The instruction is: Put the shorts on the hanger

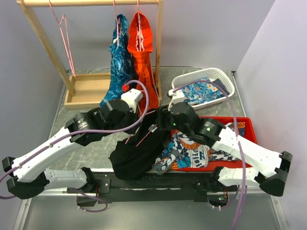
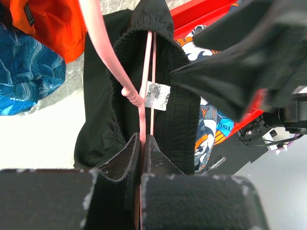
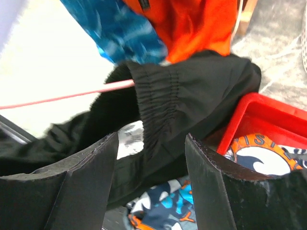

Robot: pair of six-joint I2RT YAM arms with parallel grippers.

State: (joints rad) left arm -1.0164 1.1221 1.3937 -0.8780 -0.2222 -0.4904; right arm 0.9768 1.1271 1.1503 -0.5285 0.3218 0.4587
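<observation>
Two tools met at the shorts (image 1: pixel 135 156), draped above the bench (image 1: pixel 98 152). The left tool (image 2: pixel 144 141) clamped the hanger (image 2: pixel 146 81) inside them to steady it; the right tool (image 3: pixel 151 141) hovered alongside, jaws apart.

**Table layout, top view**

Shorts (image 1: pixel 129 160) lie at the near centre edge, with the hanger (image 2: pixel 146 76) wire running inside the waistband. Tray (image 1: pixel 245 129) is just right of them, with printed garments (image 1: pixel 184 153) heaped in it. Basket (image 1: pixel 218 72) sits behind the tray. Rack (image 1: pixel 43 40) stands rear left. A patterned garment (image 1: pixel 120 57) hangs from its bar, with a plain garment (image 1: pixel 141 48) to its right.
</observation>
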